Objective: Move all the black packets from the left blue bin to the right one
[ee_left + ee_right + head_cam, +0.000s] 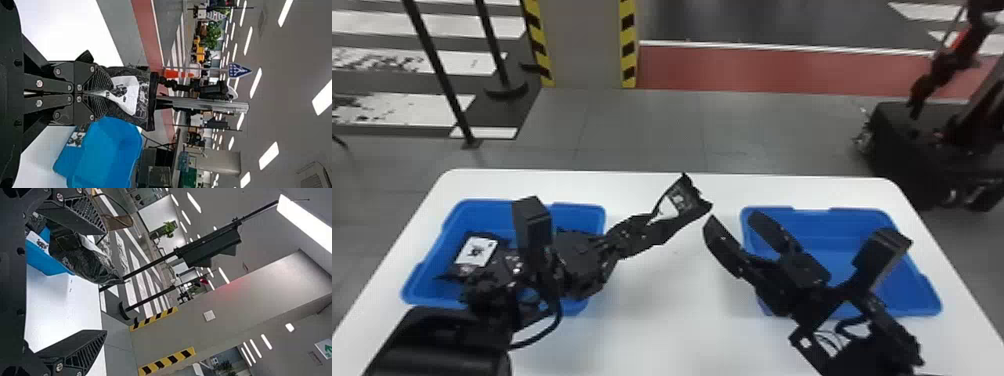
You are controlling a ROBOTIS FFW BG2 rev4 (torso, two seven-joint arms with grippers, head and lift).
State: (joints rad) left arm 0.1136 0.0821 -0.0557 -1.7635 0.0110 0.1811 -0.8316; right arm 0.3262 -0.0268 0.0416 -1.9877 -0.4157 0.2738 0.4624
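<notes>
Item 1: L. gripper (652, 225), head view, reaching over table centre btwn the bins. Fingers together, clamped on one end of a blk packet. L. wrist view agrees: both ribbed tips pinch it.

Item 2: held packet (688, 192), blk w/ wht label, tilted, projecting past the tips above the table, clear of both bins. L. wrist view: label creased at the pinch, dk. crinkled film beyond.

Item 3: R. gripper (733, 218), head view, near the held packet, over the inner edge of R. bin & the table beside it. Fingers well apart. R. wrist view: packet close to one finger (78, 215); other finger (76, 350) well off. Contact w/ packet: can't tell.

Item 4: L. bin (577, 212), blue, on table, partly behind L. arm (577, 260).

Item 5: blk packet(s) in L. bin, wht label (477, 251) facing up; exact no. can't tell, arm in front.

Item 6: R. bin (842, 227), blue, same table, partly behind R. arm (862, 305).

Item 7: table (677, 320), wht top, rounded corners.

Item 8: bkgd. floor: pillar (584, 45) w/ yel./blk striped edges; dk. wheeled machine (922, 150) at far R.
</notes>
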